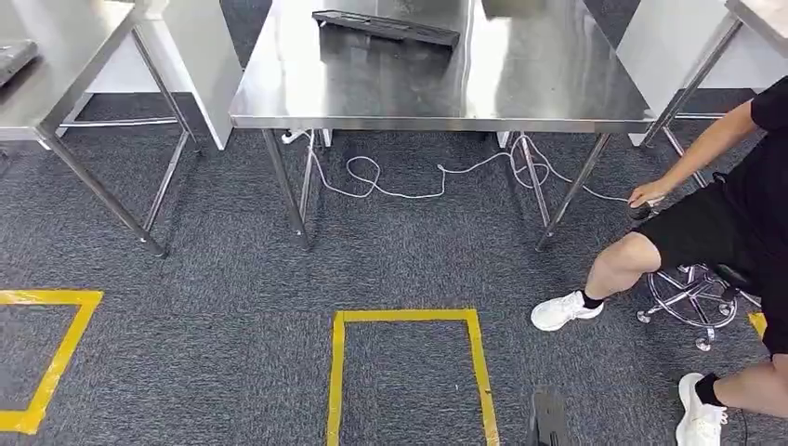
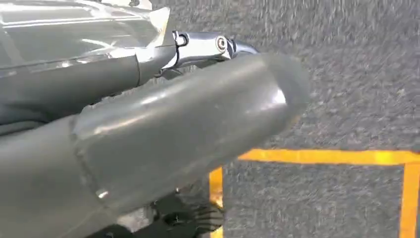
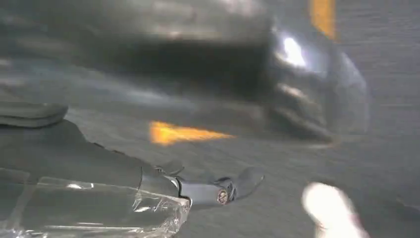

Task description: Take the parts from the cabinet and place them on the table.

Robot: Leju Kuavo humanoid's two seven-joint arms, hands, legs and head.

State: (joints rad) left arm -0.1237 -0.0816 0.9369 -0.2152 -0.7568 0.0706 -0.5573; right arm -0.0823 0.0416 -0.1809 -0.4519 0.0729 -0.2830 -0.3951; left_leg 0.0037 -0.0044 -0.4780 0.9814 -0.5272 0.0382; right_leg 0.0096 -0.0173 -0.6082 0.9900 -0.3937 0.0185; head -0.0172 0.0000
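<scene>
Looking down from the head camera, I see a steel desk [image 1: 558, 88] straight ahead with a long dark part [image 1: 386, 27] lying flat near its far edge, angled a little. A second desk [image 1: 56, 56] stands to the left, and the corner of a third [image 1: 757, 19] shows at the far right. A white cable [image 1: 400, 181] trails over the grey carpet [image 1: 214, 279] under the middle desk. Yellow tape squares [image 1: 409, 321] mark the floor in front of me. A person [image 1: 734, 223] sits on a stool [image 1: 692, 297] to the right, one hand reaching down beside it.

My left hand [image 2: 163, 124] hangs over the carpet near a tape corner [image 2: 317, 157]; the thick grey thumb fronts the wrist view and I cannot tell how the fingers lie. My right hand [image 3: 208, 69] is blurred in its wrist view, so I cannot tell its state either.
</scene>
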